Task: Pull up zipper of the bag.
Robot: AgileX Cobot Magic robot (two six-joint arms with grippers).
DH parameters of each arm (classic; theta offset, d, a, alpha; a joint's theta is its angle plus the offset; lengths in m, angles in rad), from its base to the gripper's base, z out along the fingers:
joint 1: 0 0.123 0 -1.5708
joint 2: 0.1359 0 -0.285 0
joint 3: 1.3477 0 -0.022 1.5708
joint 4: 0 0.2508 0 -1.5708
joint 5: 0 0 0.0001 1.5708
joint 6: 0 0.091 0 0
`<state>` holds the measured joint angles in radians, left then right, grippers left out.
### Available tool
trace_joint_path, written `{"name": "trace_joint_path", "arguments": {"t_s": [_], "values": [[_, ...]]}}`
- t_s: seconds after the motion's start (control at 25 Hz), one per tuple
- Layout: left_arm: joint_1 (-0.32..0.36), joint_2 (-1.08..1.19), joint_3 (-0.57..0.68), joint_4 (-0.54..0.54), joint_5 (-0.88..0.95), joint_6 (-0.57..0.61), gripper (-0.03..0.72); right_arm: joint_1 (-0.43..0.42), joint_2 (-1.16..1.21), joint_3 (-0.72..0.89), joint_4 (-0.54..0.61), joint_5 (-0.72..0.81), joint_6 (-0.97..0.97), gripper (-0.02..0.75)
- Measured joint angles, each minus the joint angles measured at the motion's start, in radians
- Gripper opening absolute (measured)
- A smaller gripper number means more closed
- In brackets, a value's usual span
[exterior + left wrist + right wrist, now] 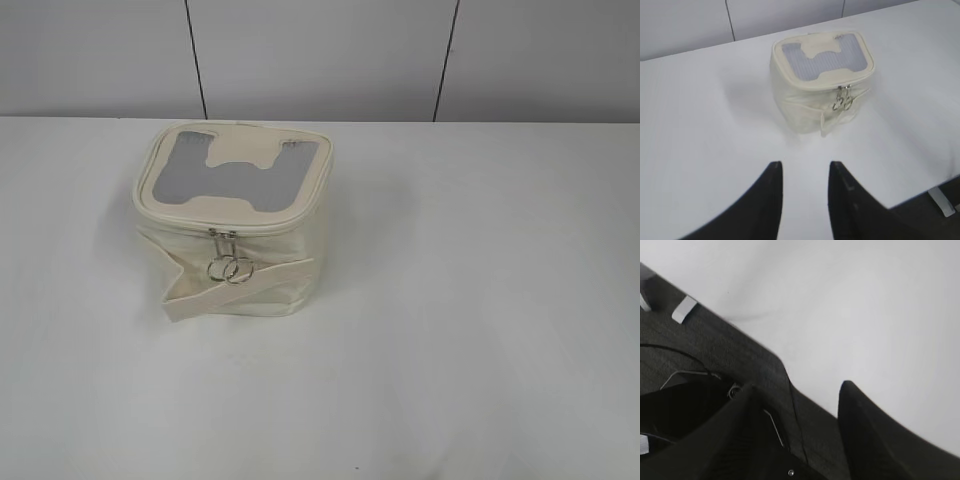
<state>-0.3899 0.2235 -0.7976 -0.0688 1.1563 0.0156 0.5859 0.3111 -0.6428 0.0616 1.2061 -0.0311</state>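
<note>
Zipper (240,228) on the small boxy cream fabric bag (232,215), far-left of centre on the white table (480,300).
Two silver sliders with ring pulls (230,268) hang together at the near face, above the flat cream strap (235,290), easy to reach. Left gripper (804,182) hovers short of the bag, fingers apart; right gripper (795,400) is over the table edge, fingers apart. Nothing blocks the approach.
</note>
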Motion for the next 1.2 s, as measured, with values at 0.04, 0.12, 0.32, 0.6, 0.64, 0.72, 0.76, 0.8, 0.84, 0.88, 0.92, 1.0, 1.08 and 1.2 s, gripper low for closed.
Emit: {"name": "trace_joint_path", "arguments": {"t_s": [0.04,0.12,0.32,0.6,0.64,0.72,0.76,0.8,0.84,0.88,0.92,1.0,1.08,1.2], "values": [[0.0,-0.07,0.027,0.007,0.019,-0.004,0.24,0.0,-0.049,0.02,-0.001,-0.001,-0.002,0.411],[0.0,-0.18,0.076,0.012,0.037,-0.007,0.24,0.0,-0.149,0.059,-0.001,-0.012,-0.002,0.411],[0.0,-0.216,0.202,0.016,0.048,0.034,0.24,0.0,-0.282,0.107,0.006,-0.058,-0.002,0.411],[0.0,-0.216,0.256,0.002,-0.085,0.078,0.239,0.0,-0.318,0.139,0.006,-0.14,-0.001,0.405],[0.0,-0.223,0.259,0.002,-0.091,0.08,0.239,0.0,-0.318,0.14,0.005,-0.146,-0.001,0.399],[0.0,-0.228,0.26,0.002,-0.095,0.08,0.239,0.0,-0.318,0.143,0.004,-0.152,0.0,0.39],[0.0,-0.229,0.26,0.002,-0.096,0.08,0.239,0.0,-0.318,0.143,0.003,-0.153,0.002,0.386],[0.0,-0.229,0.26,0.001,-0.098,0.08,0.239,0.0,-0.318,0.143,0.002,-0.155,0.003,0.384],[0.0,-0.229,0.26,0.0,-0.099,0.08,0.239,0.0,-0.318,0.143,0.001,-0.155,0.003,0.381],[0.0,-0.229,0.26,0.0,-0.099,0.08,0.239,0.0,-0.318,0.143,0.001,-0.155,0.004,0.38],[0.0,-0.229,0.26,0.0,-0.099,0.08,0.239,0.0,-0.318,0.143,0.001,-0.155,0.004,0.379],[0.0,-0.229,0.26,0.0,-0.1,0.08,0.239,0.0,-0.318,0.143,0.0,-0.155,0.005,0.379],[0.0,-0.229,0.26,0.0,-0.1,0.08,0.239,-0.003,-0.318,0.143,0.0,-0.155,0.007,0.379],[0.034,-0.229,0.26,0.0,-0.101,0.08,0.239,-0.061,-0.318,0.143,-0.001,-0.155,0.007,0.379]]}}
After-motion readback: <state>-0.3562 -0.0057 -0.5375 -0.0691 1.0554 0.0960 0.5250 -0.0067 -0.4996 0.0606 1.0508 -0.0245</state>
